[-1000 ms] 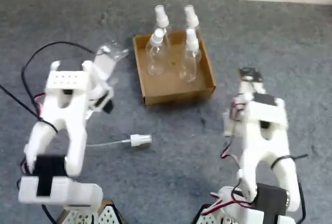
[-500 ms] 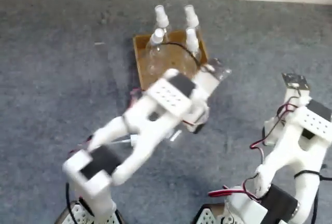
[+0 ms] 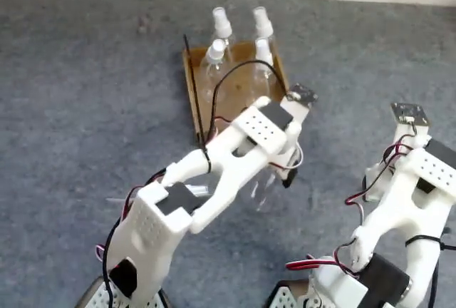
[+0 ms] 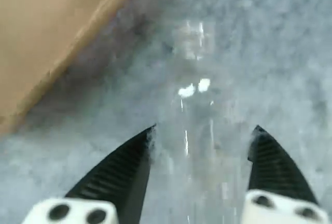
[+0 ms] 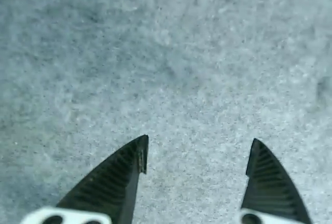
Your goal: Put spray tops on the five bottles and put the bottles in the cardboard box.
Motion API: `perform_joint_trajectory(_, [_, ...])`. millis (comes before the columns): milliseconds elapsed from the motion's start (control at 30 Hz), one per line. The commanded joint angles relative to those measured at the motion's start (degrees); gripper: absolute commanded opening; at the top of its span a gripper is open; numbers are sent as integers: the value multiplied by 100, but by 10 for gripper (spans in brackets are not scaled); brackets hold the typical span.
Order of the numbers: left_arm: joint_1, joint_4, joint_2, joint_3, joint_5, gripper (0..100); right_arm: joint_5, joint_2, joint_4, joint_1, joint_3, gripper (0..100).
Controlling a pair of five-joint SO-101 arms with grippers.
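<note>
Clear plastic shows between the left fingers (image 4: 129, 167): they are open around the body of a bottle (image 4: 194, 73), one black pad on each side. Its neck points away past their tips. Through the blur, the neck appears to carry no spray top.

From the high view, the left arm (image 3: 242, 144) stretches across the grey surface (image 3: 85, 108). The bottle (image 3: 265, 188) lies on it just under its fingers.

The cardboard box (image 3: 239, 53) lies just beyond those fingers, with its near corner close to them. In the left wrist view its brown wall (image 4: 46, 32) runs beside the bottle's neck without touching it.

Four capped bottles (image 3: 216, 65) with white spray tops stand upright at the box, past the left fingers. Two are clearly inside it. I cannot tell whether the far two are inside or just behind the far rim.

The right fingers (image 5: 119, 177) are spread wide with only grey surface between them. The right arm (image 3: 410, 180) sits well apart from the box and the lying bottle.
</note>
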Motion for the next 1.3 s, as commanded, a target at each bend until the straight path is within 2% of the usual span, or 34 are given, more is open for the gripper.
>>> perform_joint_trajectory(0, [-242, 800, -92, -769, -571, 249, 26, -101, 145, 40, -330, 249])
perform_joint_trajectory(133, [-259, 1626, -101, -1402, -1099, 246, -18, -101, 497, -215, -453, 249])
perform_joint_trajectory(267, [-840, 1960, -523, -1516, -1697, 245, -738, -101, 936, -673, -963, 249])
perform_joint_trajectory(433, [-1771, 1960, -1938, -382, -2778, 245, -1758, -101, 1314, -1815, -1490, 249])
perform_joint_trajectory(567, [-2536, 1960, -3266, 901, -3684, 214, -3015, -101, 1358, -2967, -1596, 249])
perform_joint_trajectory(667, [-3380, 1952, -4013, 1780, -4589, 199, -3965, -57, 1279, -3793, -1560, 249])
perform_joint_trajectory(833, [-4936, 1275, -4444, 2747, -5688, 200, -5240, -31, 664, -4954, -1552, 249])
perform_joint_trajectory(900, [-5393, 1029, -4444, 2941, -6022, 200, -5521, -31, 242, -5279, -1552, 249])
perform_joint_trajectory(1033, [-5859, 607, -4444, 3204, -6655, 200, -5591, 189, -303, -5411, -1314, 249])
perform_joint_trajectory(1133, [-5859, 484, -4444, 3275, -6769, 200, -5662, 699, -497, -5402, -1288, 249])
perform_joint_trajectory(1267, [-5613, 527, -4444, 3275, -6848, 200, -6338, 1376, -716, -5358, -1288, 249])
